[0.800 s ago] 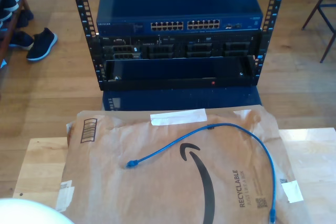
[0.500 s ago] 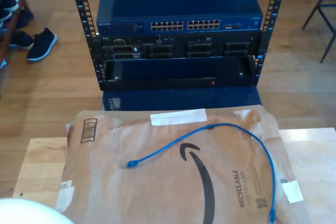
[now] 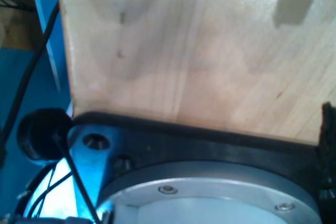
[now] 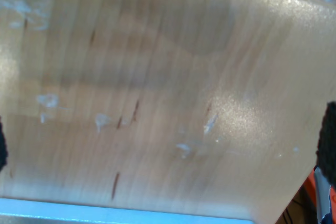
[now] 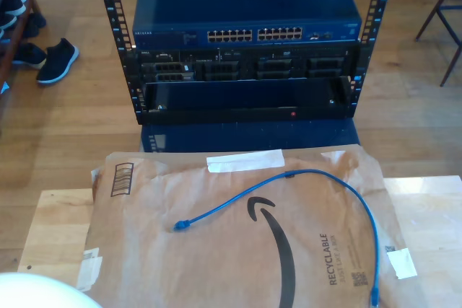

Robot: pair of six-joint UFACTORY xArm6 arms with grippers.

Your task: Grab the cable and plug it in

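Blue cable (image 5: pixel 303 187) arcing on brown paper (image 5: pixel 216 265), plugs at 6 and 9 o'clock, switch (image 5: pixel 245 30) at 12, both grippers open

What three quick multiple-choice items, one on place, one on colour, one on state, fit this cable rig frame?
1. Where does the thin bright blue cable lie?
A. on the brown paper mailer
B. on the wood floor
C. inside the rack

2. What colour is the network switch on top of the black rack?
A. white
B. dark blue
C. red

3. What state is the cable in?
A. plugged into a port
B. held by a gripper
C. loose, both plugs free

Answers:
1 A: in the exterior view its whole arc rests on the mailer.
2 B: its casing and front are dark blue.
3 C: one plug and the other plug lie on the mailer, nothing gripping them.
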